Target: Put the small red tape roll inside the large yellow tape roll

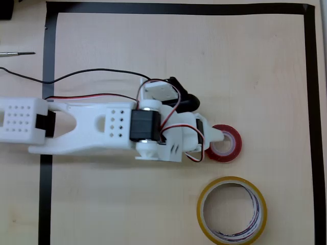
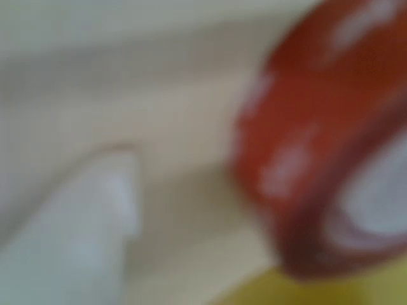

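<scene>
The small red tape roll (image 1: 228, 144) lies flat on the wooden table, right of the white arm. My gripper (image 1: 213, 139) is over its left rim, with one white tip reaching toward the roll's white core. The wrist view is blurred: the red roll (image 2: 318, 133) is close at the right, a white finger (image 2: 95, 216) stands at the lower left, and bare table shows between them. The other finger is hidden. The large yellow tape roll (image 1: 204, 217) lies flat just below the red one, its hole empty; a strip of yellow (image 2: 299, 292) shows at the wrist view's bottom edge.
Black tape (image 1: 309, 102) marks a rectangular border on the table, along the top, left and right. A thin metal tool (image 1: 18, 53) lies outside the border at the upper left. Black and red cables (image 1: 92, 76) trail along the arm.
</scene>
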Action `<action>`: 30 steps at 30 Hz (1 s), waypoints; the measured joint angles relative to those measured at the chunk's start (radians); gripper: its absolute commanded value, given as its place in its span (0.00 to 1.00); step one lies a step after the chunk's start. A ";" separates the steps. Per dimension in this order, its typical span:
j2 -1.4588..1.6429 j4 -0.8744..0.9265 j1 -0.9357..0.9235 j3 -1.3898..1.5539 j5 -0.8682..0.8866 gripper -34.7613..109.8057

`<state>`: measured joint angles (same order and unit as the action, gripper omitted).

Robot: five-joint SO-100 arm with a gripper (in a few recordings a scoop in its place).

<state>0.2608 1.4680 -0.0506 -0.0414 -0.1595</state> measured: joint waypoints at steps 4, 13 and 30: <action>-0.018 0.012 0.000 -0.054 0.000 0.40; -0.018 0.015 -0.002 -0.032 -0.035 0.40; -0.017 0.057 -0.014 0.002 -0.058 0.34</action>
<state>0.2439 1.5248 -0.0644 -0.0399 -0.2178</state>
